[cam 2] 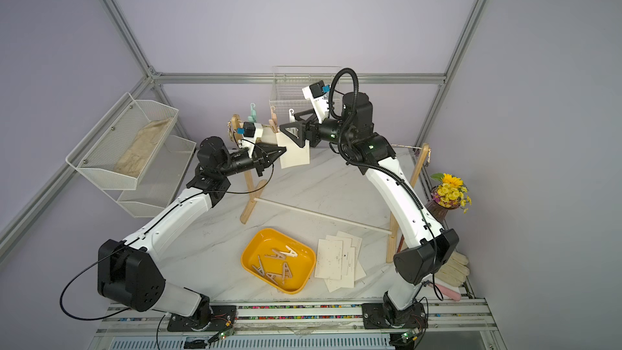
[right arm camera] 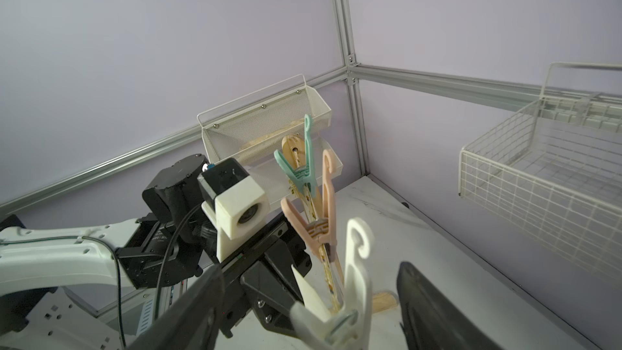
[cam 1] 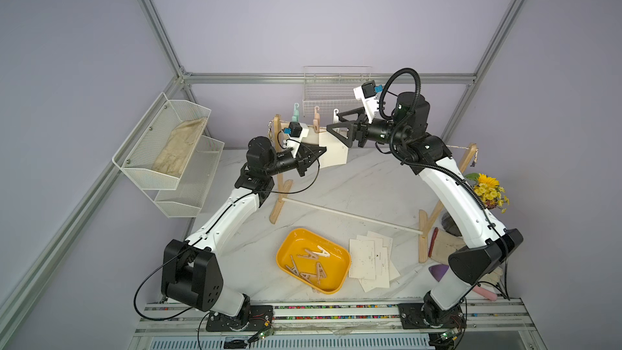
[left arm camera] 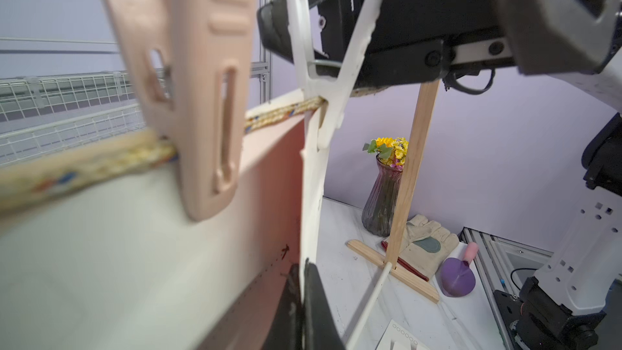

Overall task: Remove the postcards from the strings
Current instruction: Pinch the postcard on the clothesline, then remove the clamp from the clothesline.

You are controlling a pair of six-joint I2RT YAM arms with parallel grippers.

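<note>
One cream postcard (cam 1: 336, 154) (cam 2: 298, 156) (left arm camera: 134, 264) hangs from the beige string (cam 1: 455, 147) (cam 2: 404, 146) (left arm camera: 286, 114), pinned by a pink clothespin (left arm camera: 208, 129) (right arm camera: 319, 227) and a white clothespin (cam 1: 335, 116) (cam 2: 291, 116) (left arm camera: 336, 95) (right arm camera: 356, 281). My left gripper (cam 1: 323, 151) (cam 2: 284, 152) (left arm camera: 303, 297) is shut on the card's lower side edge. My right gripper (cam 1: 333, 121) (cam 2: 289, 121) (right arm camera: 311, 271) stands open with one finger on each side of the white clothespin, and a gap shows on both sides. A loose stack of postcards (cam 1: 370, 257) (cam 2: 336, 260) lies on the table.
A yellow tray (cam 1: 282, 257) (cam 2: 247, 254) of plastic pegs sits in front. A teal clothespin (right arm camera: 303, 170) hangs near the left wooden post (cam 1: 276, 176). A wire basket (cam 1: 336, 92), mesh shelves (cam 1: 168, 149), a flower vase (left arm camera: 383, 196), a glove (left arm camera: 420, 247) and a white rod (cam 1: 350, 215) stand around.
</note>
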